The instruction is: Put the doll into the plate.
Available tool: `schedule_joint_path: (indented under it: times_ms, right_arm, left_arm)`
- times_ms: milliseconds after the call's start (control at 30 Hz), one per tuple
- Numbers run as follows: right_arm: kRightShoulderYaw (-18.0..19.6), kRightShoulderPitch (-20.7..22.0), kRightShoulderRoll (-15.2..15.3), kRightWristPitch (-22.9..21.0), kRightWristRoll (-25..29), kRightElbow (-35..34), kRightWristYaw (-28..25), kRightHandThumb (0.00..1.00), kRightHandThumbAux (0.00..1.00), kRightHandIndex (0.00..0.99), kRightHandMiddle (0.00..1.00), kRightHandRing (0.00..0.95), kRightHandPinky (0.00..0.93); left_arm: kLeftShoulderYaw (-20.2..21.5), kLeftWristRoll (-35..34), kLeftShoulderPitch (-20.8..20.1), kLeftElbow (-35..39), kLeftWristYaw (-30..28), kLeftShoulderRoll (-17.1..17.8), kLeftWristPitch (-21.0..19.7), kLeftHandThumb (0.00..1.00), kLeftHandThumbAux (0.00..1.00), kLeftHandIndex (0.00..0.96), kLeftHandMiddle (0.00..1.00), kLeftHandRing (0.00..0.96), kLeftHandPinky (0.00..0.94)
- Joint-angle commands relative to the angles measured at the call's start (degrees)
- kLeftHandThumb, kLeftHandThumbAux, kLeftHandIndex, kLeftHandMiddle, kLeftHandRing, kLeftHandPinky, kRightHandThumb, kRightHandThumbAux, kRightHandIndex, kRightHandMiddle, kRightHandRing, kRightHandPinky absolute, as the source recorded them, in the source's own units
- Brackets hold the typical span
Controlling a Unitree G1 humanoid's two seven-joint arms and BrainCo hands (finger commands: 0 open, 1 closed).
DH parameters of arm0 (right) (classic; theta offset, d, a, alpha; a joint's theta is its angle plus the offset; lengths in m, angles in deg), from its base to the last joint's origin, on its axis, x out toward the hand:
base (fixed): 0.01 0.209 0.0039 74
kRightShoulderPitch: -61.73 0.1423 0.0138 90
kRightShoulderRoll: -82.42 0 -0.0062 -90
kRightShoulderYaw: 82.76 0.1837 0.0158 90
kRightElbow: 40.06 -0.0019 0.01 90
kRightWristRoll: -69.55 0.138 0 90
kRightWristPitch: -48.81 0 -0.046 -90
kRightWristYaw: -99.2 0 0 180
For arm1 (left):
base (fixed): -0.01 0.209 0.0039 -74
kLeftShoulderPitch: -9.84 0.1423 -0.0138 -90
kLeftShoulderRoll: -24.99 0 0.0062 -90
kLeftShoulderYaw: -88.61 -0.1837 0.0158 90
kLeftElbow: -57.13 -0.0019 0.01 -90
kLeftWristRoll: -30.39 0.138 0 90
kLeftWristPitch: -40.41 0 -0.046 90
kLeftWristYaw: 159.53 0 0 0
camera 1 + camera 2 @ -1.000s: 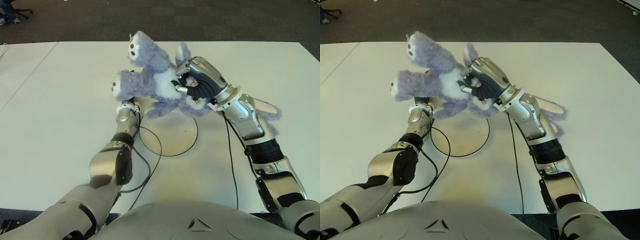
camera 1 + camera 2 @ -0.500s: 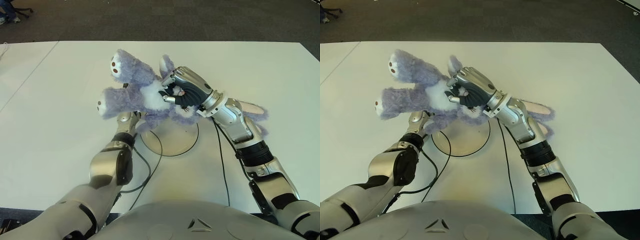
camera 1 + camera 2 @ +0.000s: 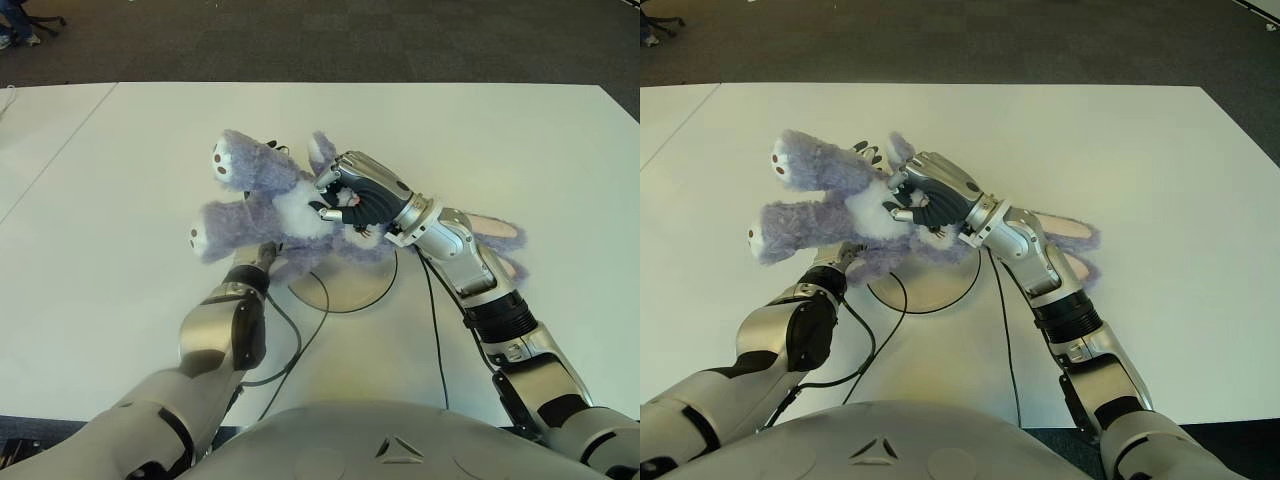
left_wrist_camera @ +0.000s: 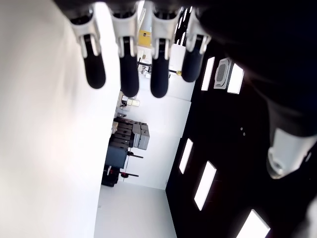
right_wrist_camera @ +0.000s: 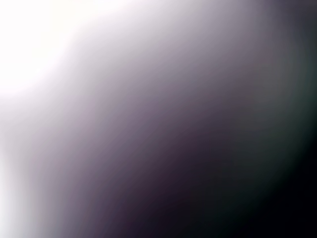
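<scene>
Over the plate (image 3: 350,290) on the worktop (image 3: 520,140), the doll (image 3: 265,205), judged soft and light, is gripped at its middle by the right hand (image 3: 350,195), while the left hand (image 4: 138,64), open, is hidden beneath it.

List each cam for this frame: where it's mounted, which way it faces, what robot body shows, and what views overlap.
Left eye view: head, facing forward and down at the table; shows chest, both arms, right hand gripping the doll over the plate.
Right eye view: same head, slightly offset; same scene.
Left wrist view: on the left wrist, looking along its own left hand; fingers straight, holding nothing, room behind.
Right wrist view: on the right wrist; only a blur, nothing readable.
Shared: both eye views show doll, plate, both arms.
</scene>
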Motion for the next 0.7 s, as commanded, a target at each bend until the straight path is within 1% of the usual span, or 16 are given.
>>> schedule_joint_path:
  times_ms: [33,167,267,400,500,600,700]
  right_arm:
    - [-2.16,-2.92,-1.17,0.94,-2.29,2.58,2.06,0.594,0.680,0.775,0.864,0.856,0.847]
    - [-2.69,-3.86,-1.09,2.22,-4.86,3.98,4.58,0.609,0.676,0.778,0.866,0.857,0.850]
    - [-2.52,-4.60,-0.18,3.41,-5.96,4.69,6.16,0.615,0.675,0.777,0.865,0.857,0.850]
    - [-2.01,-5.50,0.58,4.96,-7.00,6.08,8.59,0.629,0.676,0.763,0.853,0.854,0.842]
    - [-1.77,-6.30,0.75,5.73,-7.73,6.82,10.58,0.633,0.676,0.758,0.848,0.852,0.839]
    - [-1.80,-6.82,0.81,6.24,-8.17,7.23,11.91,0.637,0.673,0.761,0.851,0.855,0.848]
    - [-1.68,-8.37,1.00,6.91,-8.27,7.46,13.37,0.637,0.666,0.773,0.863,0.863,0.861]
  left_arm:
    - [1.05,-0.82,12.18,-7.47,-1.46,-2.42,-5.02,0.000,0.558,0.212,0.254,0.243,0.216]
    - [1.60,-1.16,12.09,-7.58,-1.26,-2.43,-5.41,0.000,0.581,0.217,0.263,0.250,0.230]
    - [1.87,-1.30,12.05,-7.55,-0.87,-2.53,-5.25,0.000,0.581,0.211,0.264,0.253,0.233]
    - [1.97,-1.22,12.13,-7.52,-0.44,-2.72,-4.77,0.000,0.571,0.190,0.265,0.260,0.235]
    - [2.10,-1.44,12.07,-7.37,-0.40,-3.49,-3.88,0.000,0.564,0.184,0.270,0.266,0.238]
    - [2.07,-1.45,11.96,-7.22,-0.15,-3.96,-3.33,0.000,0.555,0.179,0.275,0.271,0.247]
    - [2.12,-1.56,11.77,-7.11,0.16,-4.03,-3.39,0.000,0.551,0.173,0.276,0.278,0.258]
